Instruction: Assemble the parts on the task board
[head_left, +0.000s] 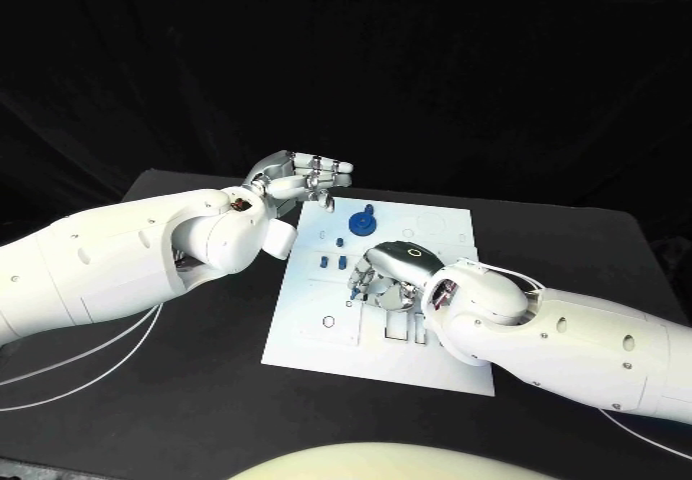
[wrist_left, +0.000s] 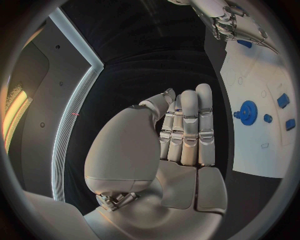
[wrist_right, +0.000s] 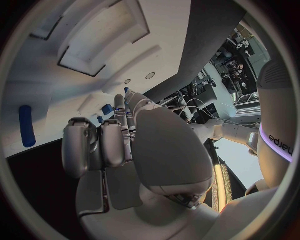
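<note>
Board (head_left: 433, 225) lies flat in the middle of the black bench (head_left: 188, 390), a white plate with small recesses and outlines. From the head view, a blue gear (head_left: 362, 221) sits near the board's far edge, and a few small blue parts (head_left: 329, 262) stand in a row toward the board's left side.

The left hand (head_left: 303, 178) hovers over the board's far-left corner, above the bench, its fingers held together and bent a little, with nothing in them. Its wrist view confirms this: the fingers (wrist_left: 187, 125) stand straight and side by side, bare, with the thumb folded across the palm, and off to one side the gear (wrist_left: 247, 111) and three small blue parts (wrist_left: 283, 100) show on the board (wrist_left: 256, 145).

The right hand (head_left: 392, 275) hovers low over the middle of the board, palm downward, fingers reaching toward the small parts. The head view shows a small blue part held between the hand's fingertips. The right wrist view shows the fingers (wrist_right: 100, 145) curled close to the board (wrist_right: 75, 90), with small blue pieces (wrist_right: 107, 109) just past the fingertips and a long blue peg (wrist_right: 25, 125) lying apart.
</note>
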